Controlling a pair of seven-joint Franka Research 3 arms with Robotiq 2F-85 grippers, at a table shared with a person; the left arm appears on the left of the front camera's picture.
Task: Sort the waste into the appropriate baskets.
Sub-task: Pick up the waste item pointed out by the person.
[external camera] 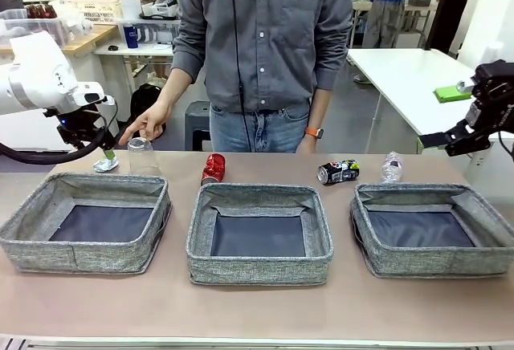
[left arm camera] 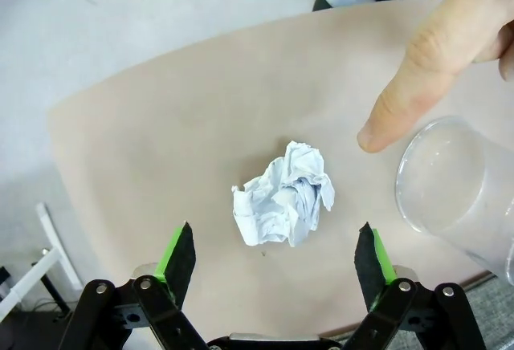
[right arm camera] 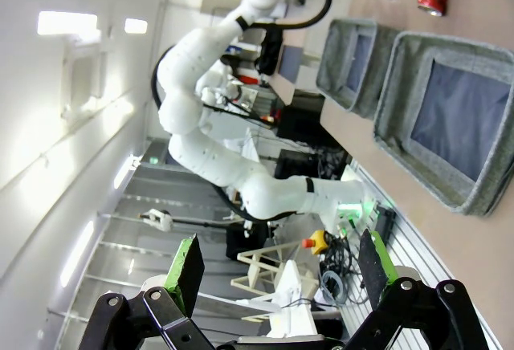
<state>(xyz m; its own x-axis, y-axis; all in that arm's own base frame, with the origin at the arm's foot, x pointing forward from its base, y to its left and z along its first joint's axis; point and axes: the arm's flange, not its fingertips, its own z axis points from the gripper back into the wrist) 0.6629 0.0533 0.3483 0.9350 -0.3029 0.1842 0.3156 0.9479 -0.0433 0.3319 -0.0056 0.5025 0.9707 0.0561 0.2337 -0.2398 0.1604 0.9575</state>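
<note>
Spread wide, our left pincer (left arm camera: pixel 275 242) hung above the crumpled white paper ball (left arm camera: pixel 283 193); we judged that descending and pinching came next.

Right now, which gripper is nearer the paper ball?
Left. The left gripper hangs open just above the paper ball; the right gripper is raised at the table's opposite end.

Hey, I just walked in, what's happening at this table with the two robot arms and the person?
It's a waste-sorting setup. The left gripper hangs open right over the crumpled paper ball at the far left corner of the table, not gripping it yet. The person's hand is by the clear plastic cup next to it. The red can, crushed dark can and plastic bottle sit on the table behind the three grey baskets. The right gripper is open, raised off to the side.
</note>
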